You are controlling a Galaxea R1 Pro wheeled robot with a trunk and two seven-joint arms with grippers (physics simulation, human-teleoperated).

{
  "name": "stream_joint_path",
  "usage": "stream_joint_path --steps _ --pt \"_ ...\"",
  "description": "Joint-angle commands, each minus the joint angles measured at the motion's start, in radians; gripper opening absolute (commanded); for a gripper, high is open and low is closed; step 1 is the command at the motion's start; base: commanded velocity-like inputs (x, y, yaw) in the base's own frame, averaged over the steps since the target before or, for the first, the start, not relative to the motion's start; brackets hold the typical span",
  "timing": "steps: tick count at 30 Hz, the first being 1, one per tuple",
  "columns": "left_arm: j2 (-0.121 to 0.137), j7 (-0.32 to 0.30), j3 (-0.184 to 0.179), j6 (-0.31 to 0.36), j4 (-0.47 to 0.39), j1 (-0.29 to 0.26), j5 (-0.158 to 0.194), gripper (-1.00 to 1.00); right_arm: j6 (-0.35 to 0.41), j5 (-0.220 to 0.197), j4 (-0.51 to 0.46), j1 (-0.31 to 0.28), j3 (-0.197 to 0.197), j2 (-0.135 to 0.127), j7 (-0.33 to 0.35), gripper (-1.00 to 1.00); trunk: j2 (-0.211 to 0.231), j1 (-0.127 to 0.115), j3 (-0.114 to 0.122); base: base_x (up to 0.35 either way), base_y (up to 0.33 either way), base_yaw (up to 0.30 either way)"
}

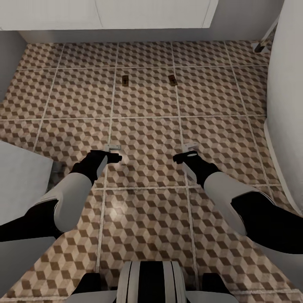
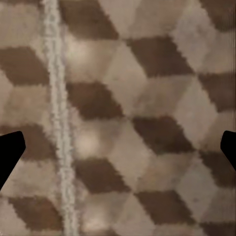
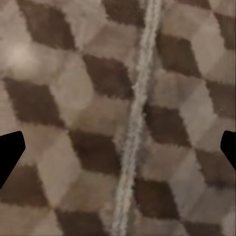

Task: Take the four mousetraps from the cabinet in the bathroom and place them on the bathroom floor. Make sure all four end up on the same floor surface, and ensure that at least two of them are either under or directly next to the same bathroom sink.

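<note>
**Tiled floor underfoot, two traps lying ahead**

Black-and-white casing of my own base sits at the near edge of the head view, and from there both arms reach forward and down over the bathroom floor (image 1: 147, 219), its tiles printed in brown, beige and white cubes with pale grout lines.

My left gripper (image 1: 112, 152) hangs low over the tiles, pointing down. In its wrist camera the two dark fingertips (image 2: 10, 155) sit far out at opposite edges of the picture, so the jaws stand wide apart with nothing between them but cube pattern and one grout line.

My right gripper (image 1: 188, 152) mirrors it on the other side, well apart from the left. Its wrist camera shows the same: fingertips (image 3: 10, 152) spread to the picture's edges, nothing held, a grout line running across the tile below.

Farther out, two mousetraps (image 1: 125, 80) lie flat on the floor, one ahead of each arm, near each other but not touching; the second (image 1: 172, 80) is slightly turned. Both rest on the tiles just in front of a white unit (image 1: 109, 14) along the far wall; I cannot tell what that unit is. A large white curved body (image 1: 286, 105) rises at my right.
</note>
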Motion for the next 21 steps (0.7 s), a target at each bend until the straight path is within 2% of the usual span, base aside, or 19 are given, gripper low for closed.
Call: stream_joint_path --steps 1,21 --pt "-0.001 -0.003 0.007 0.005 -0.002 0.000 -0.006 1.00 0.005 -0.011 -0.002 0.000 0.009 0.000 -0.006 1.00 0.000 0.000 0.003 0.000 0.000 0.000" --pt "-0.001 -0.001 0.007 0.005 -0.001 0.000 -0.006 1.00 -0.002 -0.010 -0.002 0.001 0.009 -0.001 -0.006 1.00 0.005 -0.009 0.081 0.000 0.000 0.000"
